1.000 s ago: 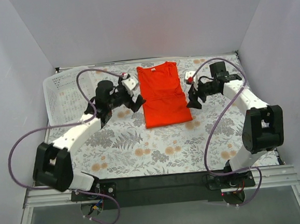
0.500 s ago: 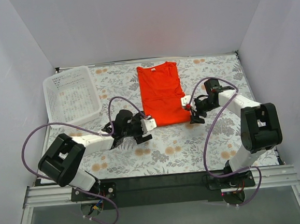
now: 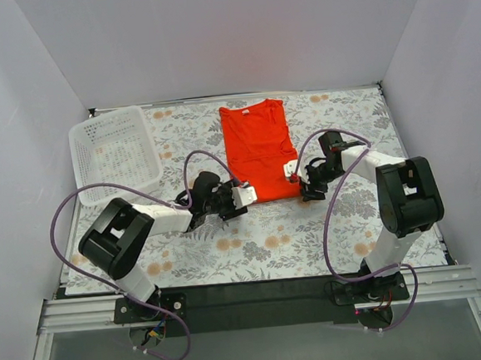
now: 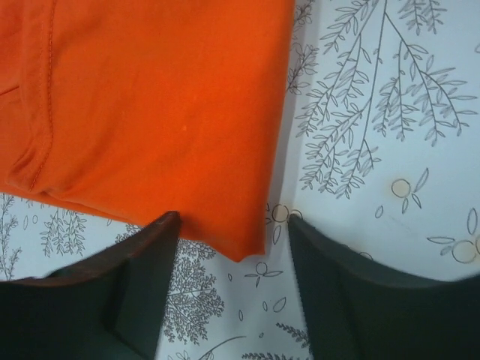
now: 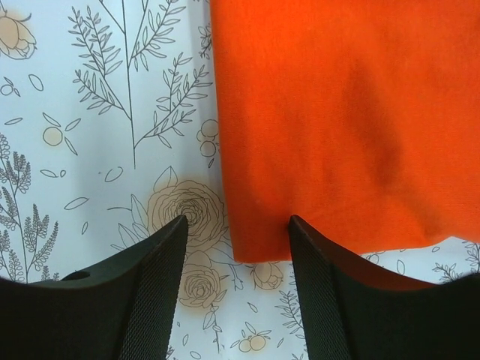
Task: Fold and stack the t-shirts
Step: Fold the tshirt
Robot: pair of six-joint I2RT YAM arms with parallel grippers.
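Observation:
One orange-red t-shirt (image 3: 259,145) lies flat on the floral cloth, folded into a long strip with its collar at the far end. My left gripper (image 3: 240,202) is low at the strip's near left corner. In the left wrist view the left gripper (image 4: 231,217) is open, its jaws standing either side of the t-shirt (image 4: 150,112) corner. My right gripper (image 3: 299,185) is at the near right corner. In the right wrist view the right gripper (image 5: 238,221) is open too, and the t-shirt (image 5: 345,112) corner lies between its fingers (image 5: 150,285), untouched.
A white perforated basket (image 3: 115,152) stands at the far left of the table. The floral tablecloth (image 3: 254,246) covers the table up to the white walls. Purple cables loop above both arms.
Both arms have swung from beside the shirt's middle down to its near corners. The jaws of both grippers have narrowed but stay apart.

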